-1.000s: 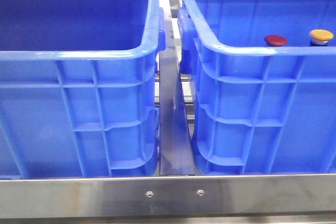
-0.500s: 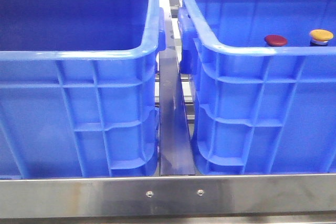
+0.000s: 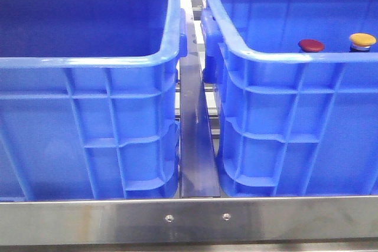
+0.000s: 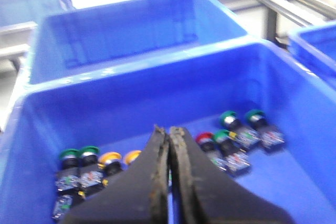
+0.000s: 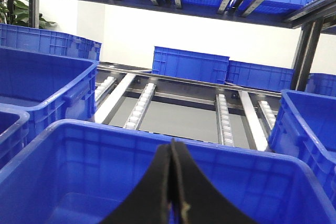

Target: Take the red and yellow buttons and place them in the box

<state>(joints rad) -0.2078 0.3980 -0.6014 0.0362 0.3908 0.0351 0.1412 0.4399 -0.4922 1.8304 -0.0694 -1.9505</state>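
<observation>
In the front view a dark red button (image 3: 311, 45) and a yellow button (image 3: 362, 41) show just above the near rim of the right blue crate (image 3: 295, 57); neither gripper appears there. My left gripper (image 4: 168, 130) is shut and empty above a blue crate (image 4: 157, 61) that holds several buttons. Among them are a red-capped one (image 4: 205, 138) and two yellow-capped ones (image 4: 109, 158). My right gripper (image 5: 172, 142) is shut and empty over another blue crate (image 5: 105, 136). The part of its floor that shows is bare.
The left blue crate (image 3: 88, 63) hides its contents in the front view. A metal rail (image 3: 195, 146) runs between the crates, with a steel bar (image 3: 189, 219) in front. Green-capped buttons (image 4: 229, 117) lie beside the red one. Roller tracks (image 5: 142, 103) and more crates (image 5: 191, 64) stand behind.
Nothing has visibly moved except for a very slight shift of the whole front view.
</observation>
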